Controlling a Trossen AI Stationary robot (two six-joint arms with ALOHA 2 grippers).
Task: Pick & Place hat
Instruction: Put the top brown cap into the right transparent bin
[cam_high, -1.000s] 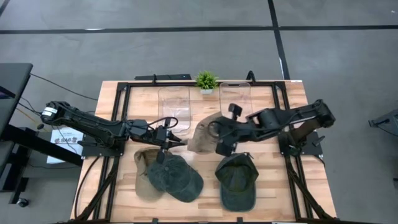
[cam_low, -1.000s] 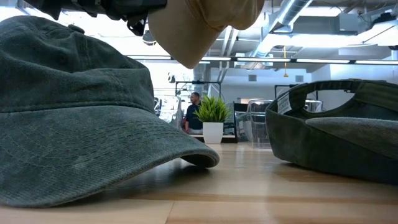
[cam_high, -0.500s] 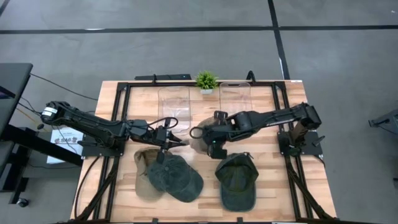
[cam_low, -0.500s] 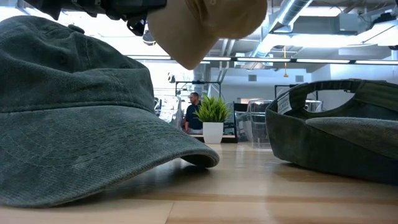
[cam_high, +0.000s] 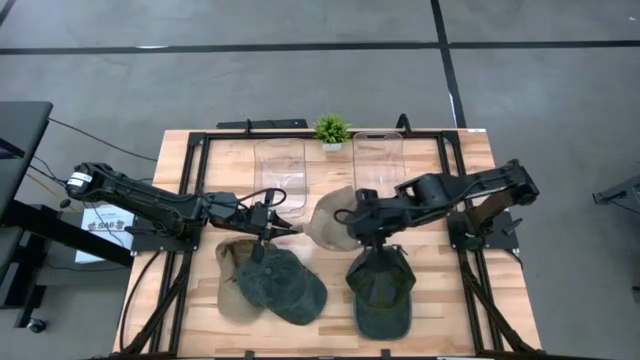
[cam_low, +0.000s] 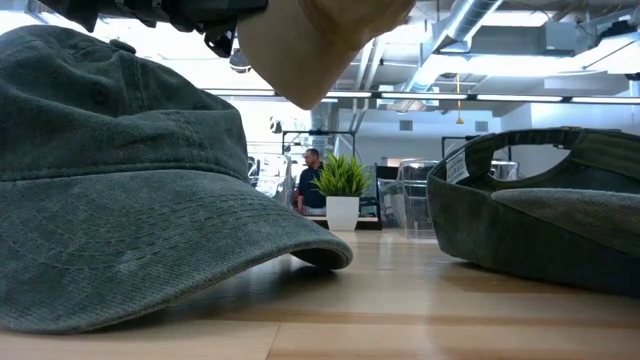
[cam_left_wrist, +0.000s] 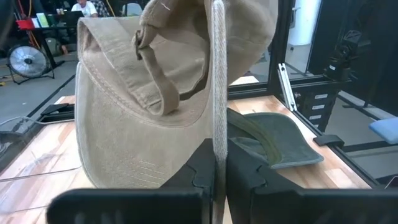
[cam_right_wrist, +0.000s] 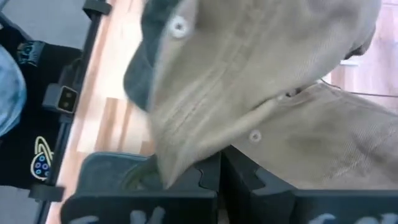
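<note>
A tan hat (cam_high: 327, 210) hangs in the air between my two grippers, above the table's middle; the low view shows the tan hat (cam_low: 320, 40) lifted clear. My left gripper (cam_high: 293, 228) is shut on its left side, and my right gripper (cam_high: 350, 228) is shut on nothing beside its right side. A dark grey hat (cam_high: 285, 285) lies crown up, partly on top of an olive hat (cam_high: 230, 295). A dark green hat (cam_high: 382, 290) rests upside down on its crown. My left gripper (cam_left_wrist: 217, 171) pinches an edge of the tan hat (cam_left_wrist: 217, 124) between its two fingers, seen edge-on; the fingers come level from the table's left. The hat's open inside, with its back strap (cam_left_wrist: 165, 87), faces this gripper. My right gripper (cam_right_wrist: 219, 168) is shut and empty next to the tan hat's crown cloth (cam_right_wrist: 186, 158), coming from the table's right and slanting down. The hat is lifted clear of the table.
Two clear containers (cam_high: 280, 165) (cam_high: 378, 155) and a small potted plant (cam_high: 331, 130) stand near the far edge. A black frame (cam_high: 195, 160) runs around the table. Bare wood shows at the right near corner (cam_high: 450, 300). A person shows far off (cam_low: 312, 180).
My right gripper pushed toward the table's left, then drew back to the right, holding nothing. The tan hat shifted with it and changed shape slightly. My left gripper stayed where it was.
</note>
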